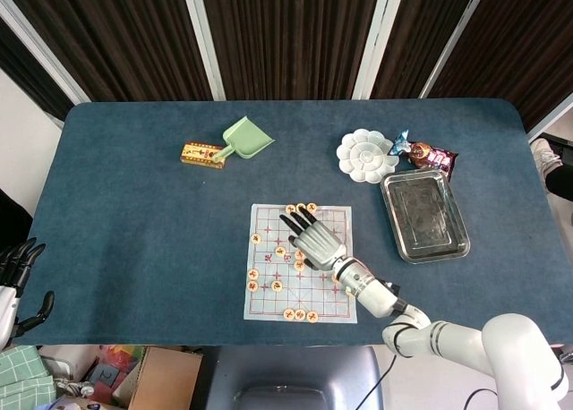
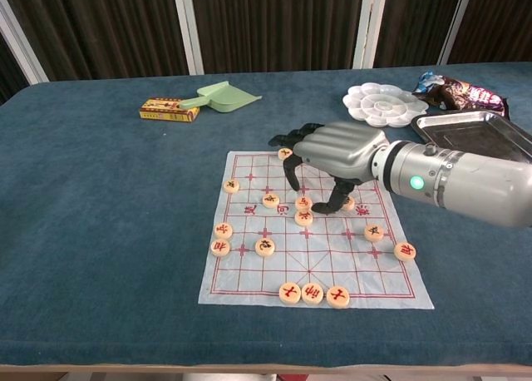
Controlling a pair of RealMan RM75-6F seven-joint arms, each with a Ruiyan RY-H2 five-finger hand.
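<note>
My right hand (image 2: 337, 150) hovered fingers spread, gripping nothing, over the small round wooden chess disc (image 2: 304, 204) lying just beneath my fingertips on the thin paper grid board (image 2: 249, 269); light, stiff, smooth, I judged; best pinched at its rim.

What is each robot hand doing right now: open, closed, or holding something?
Left hand: open, holding nothing, off the table's left edge.
Right hand: open above the paper chessboard, fingers spread and curved down, nothing gripped.
</note>
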